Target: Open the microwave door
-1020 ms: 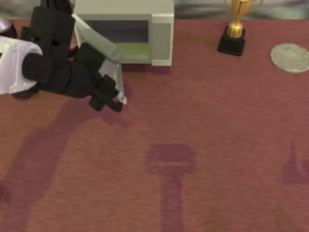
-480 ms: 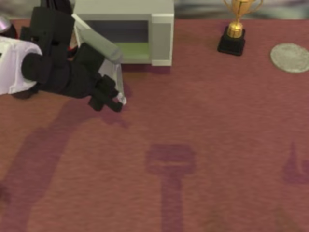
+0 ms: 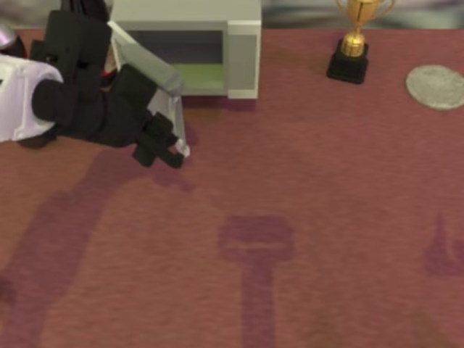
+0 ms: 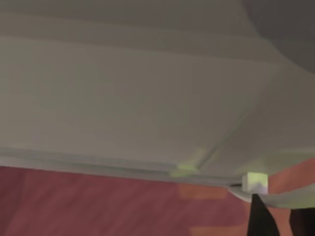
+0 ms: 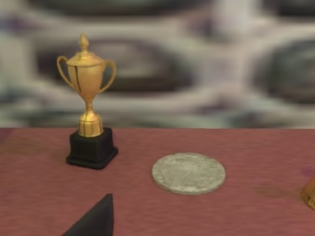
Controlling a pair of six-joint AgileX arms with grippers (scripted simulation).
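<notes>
The light-grey microwave (image 3: 243,54) stands at the table's back left, its dark cavity and green floor (image 3: 203,76) exposed. The microwave door (image 3: 148,65) is swung out toward the front and slightly right on its left hinge. My left gripper (image 3: 172,151) is shut on the door's free edge, black arm stretching in from the left. In the left wrist view the door (image 4: 128,98) fills most of the picture, and the dark fingers (image 4: 258,219) straddle its rim. My right arm is outside the top view; a dark part of the right gripper (image 5: 96,223) shows low above the table.
A gold trophy (image 3: 351,43) on a black base stands at the back, right of the microwave, also in the right wrist view (image 5: 88,123). A flat grey disc (image 3: 436,85) lies at the far right. The maroon tabletop (image 3: 304,181) spreads in front.
</notes>
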